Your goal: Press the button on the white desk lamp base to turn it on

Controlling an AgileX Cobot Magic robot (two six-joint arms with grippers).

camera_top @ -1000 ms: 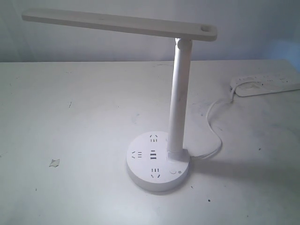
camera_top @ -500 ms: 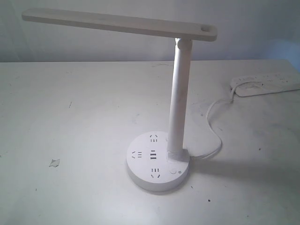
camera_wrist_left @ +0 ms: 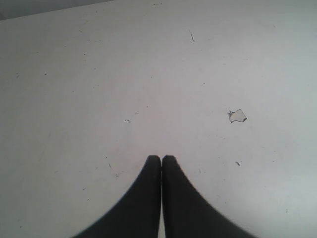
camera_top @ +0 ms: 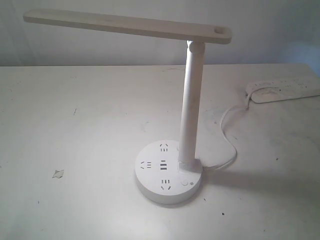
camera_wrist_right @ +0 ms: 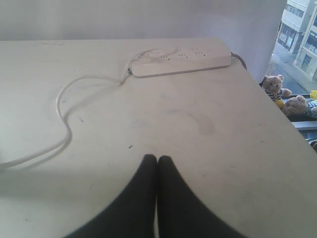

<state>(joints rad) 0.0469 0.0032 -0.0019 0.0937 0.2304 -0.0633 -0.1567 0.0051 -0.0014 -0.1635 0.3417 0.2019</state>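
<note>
You see 1 round white plastic lamp base (camera_top: pixel 150 182) | 1 tiny white button (camera_top: pixel 185 183) at its 4 o'clock | left tool (camera_wrist_left: pixel 161 159), right tool (camera_wrist_right: pixel 157 158): both pressed together

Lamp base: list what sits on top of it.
On the white desk lamp base: three sets of dark socket slots, USB slits, the button and the slim pole. The pole's foot hides the surface behind it.

- Lamp base (camera_top: pixel 150 180) stands on the table (camera_top: pixel 75 150), lower centre of the frame — button (camera_top: pixel 185 182) on its lower right, before the pole (camera_top: pixel 190 100).
- Power strip (camera_top: pixel 285 90) lies at the right edge, with the cord (camera_top: pixel 234 150) between it and the base.
</note>
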